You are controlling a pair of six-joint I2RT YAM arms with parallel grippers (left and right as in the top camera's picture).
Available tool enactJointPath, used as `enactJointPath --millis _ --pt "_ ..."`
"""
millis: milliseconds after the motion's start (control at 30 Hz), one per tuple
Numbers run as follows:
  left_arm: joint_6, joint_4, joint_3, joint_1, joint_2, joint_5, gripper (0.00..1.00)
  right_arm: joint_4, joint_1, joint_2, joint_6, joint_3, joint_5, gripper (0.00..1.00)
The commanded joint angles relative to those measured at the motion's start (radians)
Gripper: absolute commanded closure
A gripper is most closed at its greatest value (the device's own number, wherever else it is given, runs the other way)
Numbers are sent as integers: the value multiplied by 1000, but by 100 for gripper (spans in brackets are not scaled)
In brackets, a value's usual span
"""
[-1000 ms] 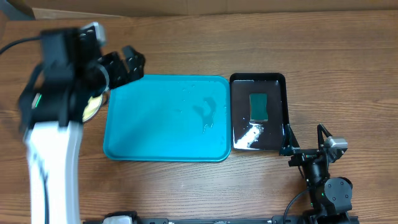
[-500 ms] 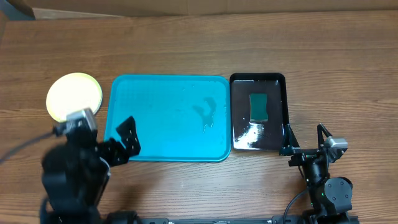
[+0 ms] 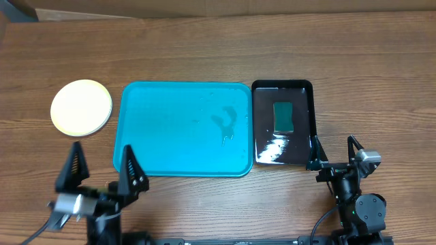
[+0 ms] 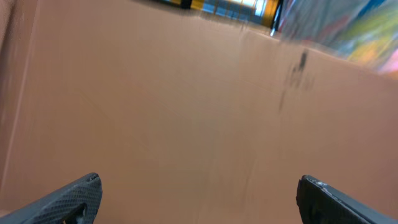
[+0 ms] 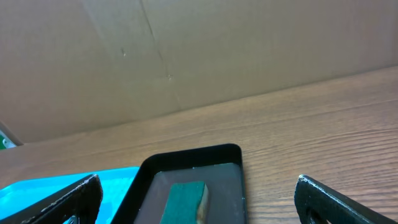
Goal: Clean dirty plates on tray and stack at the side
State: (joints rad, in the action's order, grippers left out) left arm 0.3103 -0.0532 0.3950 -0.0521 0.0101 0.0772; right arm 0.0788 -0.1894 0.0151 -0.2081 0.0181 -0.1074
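A pale yellow plate (image 3: 81, 107) lies on the wooden table just left of the teal tray (image 3: 157, 129). The tray holds no plate, only a few wet streaks (image 3: 225, 126) right of its middle. My left gripper (image 3: 102, 169) stands open near the table's front edge, below the tray's left corner, with nothing between its fingers. In its own wrist view the left gripper (image 4: 198, 190) faces only a blurred brown cardboard wall. At the front right, my right gripper (image 3: 334, 151) is open and empty too. The right gripper (image 5: 199, 193) looks out over the tray (image 5: 62, 180).
A narrow black tray (image 3: 303, 102) stands right of the teal one, with a green sponge (image 3: 283, 116) and a wet sheen inside. Both the black tray (image 5: 186, 155) and the sponge (image 5: 185, 199) show in the right wrist view. Cardboard (image 3: 204, 8) lines the back edge.
My left arm has drawn back from over the plate at the far left to the table's front edge, uncovering the plate. The right arm has not moved.
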Motion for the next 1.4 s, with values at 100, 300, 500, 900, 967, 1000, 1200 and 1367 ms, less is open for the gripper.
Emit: enactJointPath --millis 100,300,500,900,967,1000,1200,1367 --pt "-18 -5 -201 7 -7 -7 0 -5 4 -5 3 -10 5 0" --pt "-12 -2 -336 6 -7 -35 0 -5 4 -5 3 -10 5 0" --pt "-26 123 -390 6 -7 -121 0 -5 4 -5 3 -10 5 0" --pt "-82 129 -390 6 -6 -103 0 -5 4 -5 3 -10 5 0" --pt "-82 129 -390 6 -6 -103 0 -5 4 -5 3 -10 5 0" --pt "-82 129 -390 6 -6 -103 0 -5 4 -5 3 -10 5 0" --pt "-82 129 -390 6 -6 -103 0 -5 4 -5 3 -10 5 0" --pt "-82 129 -390 6 -6 -103 0 -5 4 -5 3 -10 5 0"
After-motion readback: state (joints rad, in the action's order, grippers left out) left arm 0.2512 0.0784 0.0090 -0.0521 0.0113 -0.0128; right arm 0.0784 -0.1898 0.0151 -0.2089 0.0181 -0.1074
